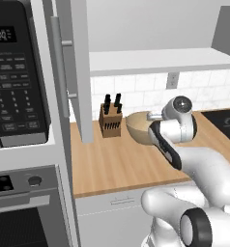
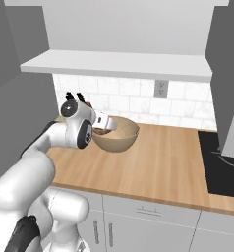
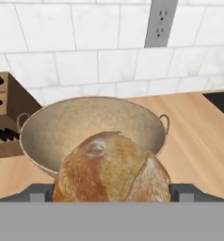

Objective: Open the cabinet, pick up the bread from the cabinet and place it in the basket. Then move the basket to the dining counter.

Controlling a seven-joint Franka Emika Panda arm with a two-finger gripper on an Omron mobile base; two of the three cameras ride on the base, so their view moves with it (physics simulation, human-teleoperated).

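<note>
Hand view showed the end effector (image 3: 112, 200) clenched on the bread (image 3: 111, 168), with the basket (image 3: 52, 132) directly ahead, just beyond it.

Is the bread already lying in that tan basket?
No, the bread sits between the fingers, in front of the basket, whose inside is bare.
</note>
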